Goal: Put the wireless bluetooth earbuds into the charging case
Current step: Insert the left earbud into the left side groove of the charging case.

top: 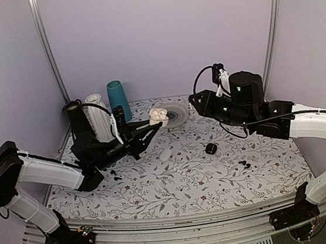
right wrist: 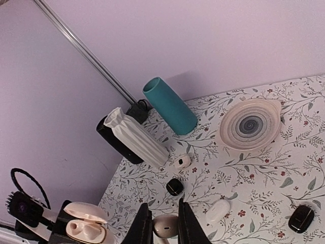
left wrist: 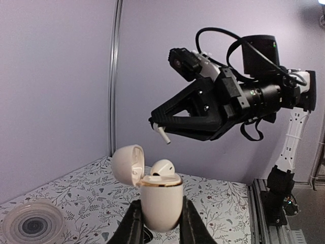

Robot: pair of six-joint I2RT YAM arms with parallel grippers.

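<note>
Earbuds [right wrist: 165,227] are looking tiny, light and slippery — my right tool [right wrist: 162,218] is pinching one by its round head, mid-air. My left tool [left wrist: 161,209] is squeezing the shiny charging case [left wrist: 161,198] low on its sides, lid open, the other bud sitting inside.

L hand [left wrist: 161,207] grips open case [left wrist: 161,195], 1 earbud [left wrist: 162,166] seated; R hand [left wrist: 156,124] above holds 2nd earbud [left wrist: 164,135].

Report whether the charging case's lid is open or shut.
Open: the charging case has its lid flipped back, with one earbud sitting in a well.
</note>
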